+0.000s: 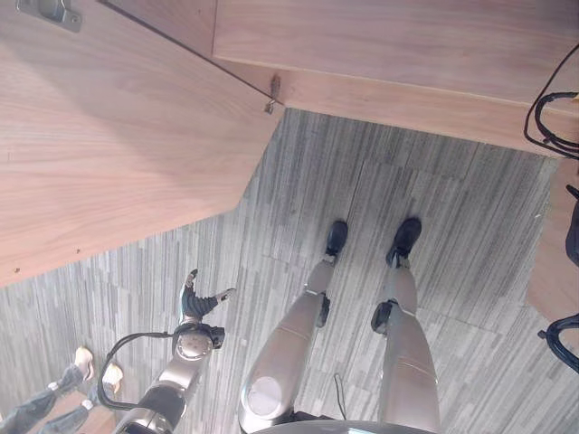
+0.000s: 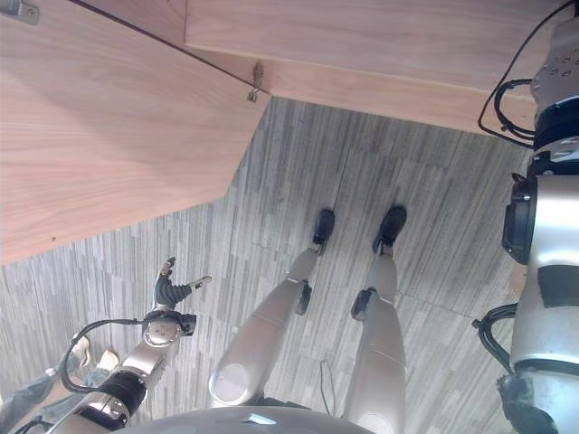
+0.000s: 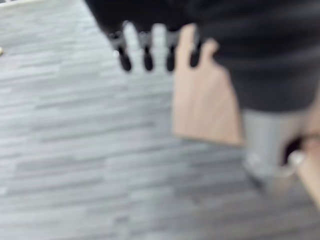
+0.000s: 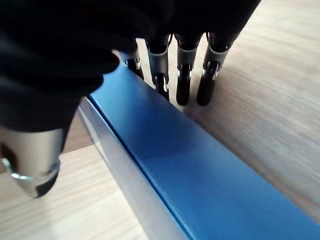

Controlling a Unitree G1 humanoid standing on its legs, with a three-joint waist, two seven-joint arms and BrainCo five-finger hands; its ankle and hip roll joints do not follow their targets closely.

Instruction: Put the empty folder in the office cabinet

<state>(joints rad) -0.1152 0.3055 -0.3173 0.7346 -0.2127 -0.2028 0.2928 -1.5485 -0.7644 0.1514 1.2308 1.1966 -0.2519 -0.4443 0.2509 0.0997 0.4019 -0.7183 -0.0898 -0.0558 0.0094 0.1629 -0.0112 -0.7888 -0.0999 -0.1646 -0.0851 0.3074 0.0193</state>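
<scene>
The blue folder [image 4: 200,170] shows in the right wrist view, lying against a pale wooden surface [image 4: 270,90] with its grey spine edge turned toward the thumb side of the right hand [image 4: 165,30]. Its long axis runs away from the hand at a slant, from right under the fingers out toward the far corner of that view. The fingers [image 4: 182,75] hang fairly straight in a row along the blue face, dark tips just at or past its upper edge, and the thumb [image 4: 32,165] sits on the spine side. So the folder lies between thumb and fingers (the hand is widely spread and still opening, rather than pinching). Whether anything is inside the folder cannot be seen, as it is closed.

In the head views a wooden cabinet [image 1: 380,54] runs across the far side, and its door [image 1: 118,145] stands swung open on the left, a small metal fitting [image 1: 271,95] at its corner. Part of the cabinet's inside is visible from here. Grey striped carpet [image 1: 452,235] covers the floor.

The left hand [image 1: 193,303] hangs low on the near left above the carpet, fingers spread and relaxed, holding nothing. A person's shoes [image 1: 95,371] show at the near left edge.
</scene>
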